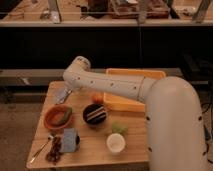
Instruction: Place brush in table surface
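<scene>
A: Item, camera view. Gripper [64, 94]: upper left of the surface [130, 150], at the end of the white arm [107, 86] that reaches in from the right of the frame. Fingers pressed together. Something pale shows at their tips, probably the brush [62, 95]; I cannot tell it apart from the fingers for certain.

B: Item, surroundings?

A: Orange bowl [58, 117] just below the gripper, left of centre. Dark bowl [94, 113] at centre, orange ball [97, 98] above it. Yellow bin [131, 102] behind, partly covered by the arm. White cup [115, 143] and a green piece [118, 128] lower centre. Blue item [70, 140] and a thin utensil [40, 149] lower left.

B: Item, risks?

A: Release too near the left edge and the brush may roll off the surface. Release too low in the frame and it could land in the orange bowl rather than on bare wood. A high release would let it bounce. The arm's elbow sweeps over the orange ball and dark bowl; a low pass could knock them.
</scene>
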`<action>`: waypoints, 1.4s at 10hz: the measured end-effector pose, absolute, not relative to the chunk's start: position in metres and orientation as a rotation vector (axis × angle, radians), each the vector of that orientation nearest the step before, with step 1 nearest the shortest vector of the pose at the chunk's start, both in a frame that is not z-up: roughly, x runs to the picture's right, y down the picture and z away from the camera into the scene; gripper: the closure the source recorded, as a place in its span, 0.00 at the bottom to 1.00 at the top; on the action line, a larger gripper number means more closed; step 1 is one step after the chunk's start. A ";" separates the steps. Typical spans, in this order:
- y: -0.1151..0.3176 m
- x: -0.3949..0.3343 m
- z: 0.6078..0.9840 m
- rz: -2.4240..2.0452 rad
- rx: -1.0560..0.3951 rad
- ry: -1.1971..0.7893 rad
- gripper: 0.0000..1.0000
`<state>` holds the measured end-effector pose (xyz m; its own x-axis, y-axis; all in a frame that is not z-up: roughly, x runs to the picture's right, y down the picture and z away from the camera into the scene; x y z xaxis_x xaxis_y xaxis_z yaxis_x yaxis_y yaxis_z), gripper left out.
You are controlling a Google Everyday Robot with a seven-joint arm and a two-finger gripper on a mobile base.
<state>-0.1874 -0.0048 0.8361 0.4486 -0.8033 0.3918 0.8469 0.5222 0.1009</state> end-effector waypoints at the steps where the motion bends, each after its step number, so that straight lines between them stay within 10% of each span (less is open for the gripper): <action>1: 0.003 -0.188 0.844 -1.021 -0.133 -0.421 1.00; 14: 0.054 -0.166 0.892 -0.990 -0.230 -0.374 1.00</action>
<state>-0.1664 0.0538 0.8922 0.4928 -0.7685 0.4081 0.8464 0.5322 -0.0199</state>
